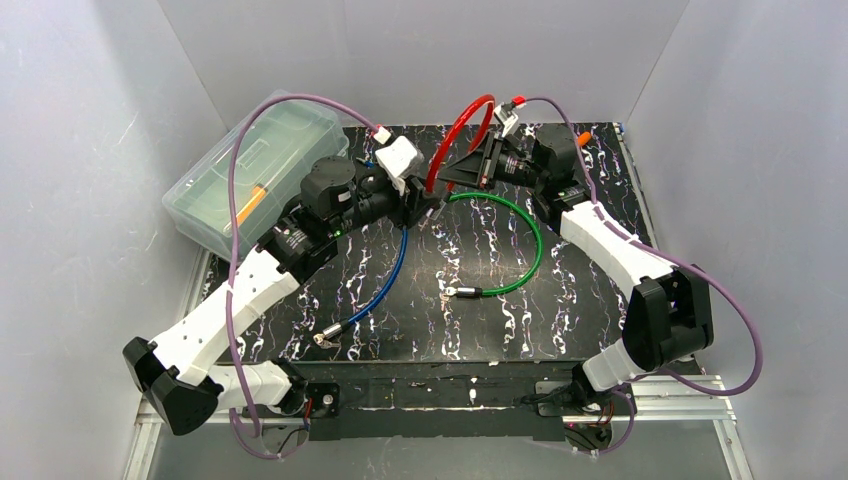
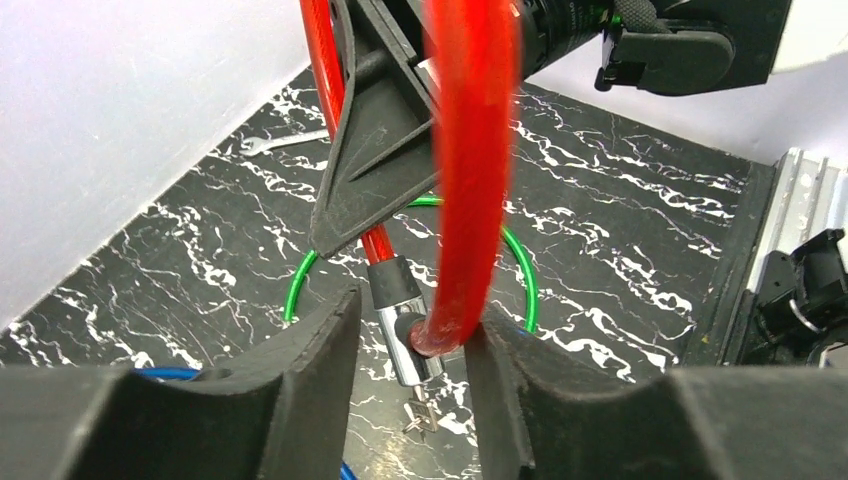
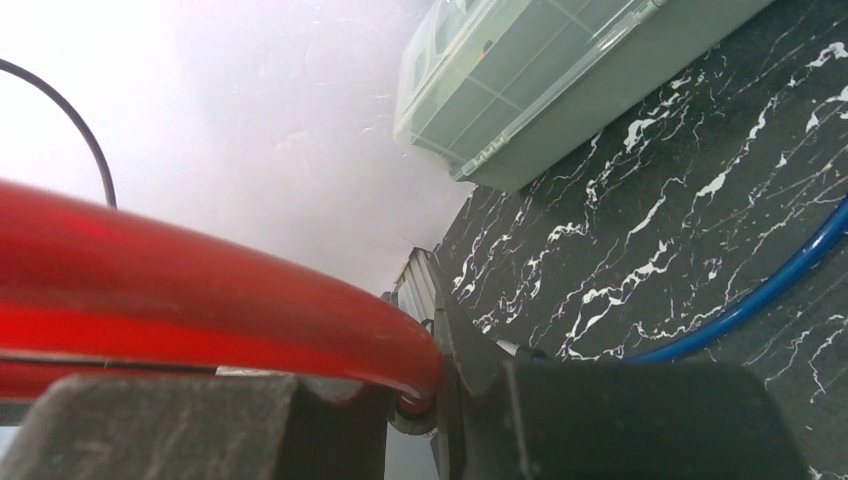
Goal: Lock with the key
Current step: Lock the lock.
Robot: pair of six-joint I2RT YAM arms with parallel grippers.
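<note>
Grippers meet mid-table at the back, both on the red lock (image 1: 458, 135), which is lifted off the mat. My left gripper (image 2: 408, 345) is spread, fingers (image 2: 300, 370) flanking the lock's metal barrel (image 2: 405, 340) where the cable end plugs in; a key (image 2: 420, 415) hangs below it. My right gripper (image 3: 400, 405) is clamped on the red cable. Green lock (image 1: 500, 245) lies open on the mat, blue lock (image 1: 375, 285) to its left, clear box (image 1: 255, 165) at back left
</note>
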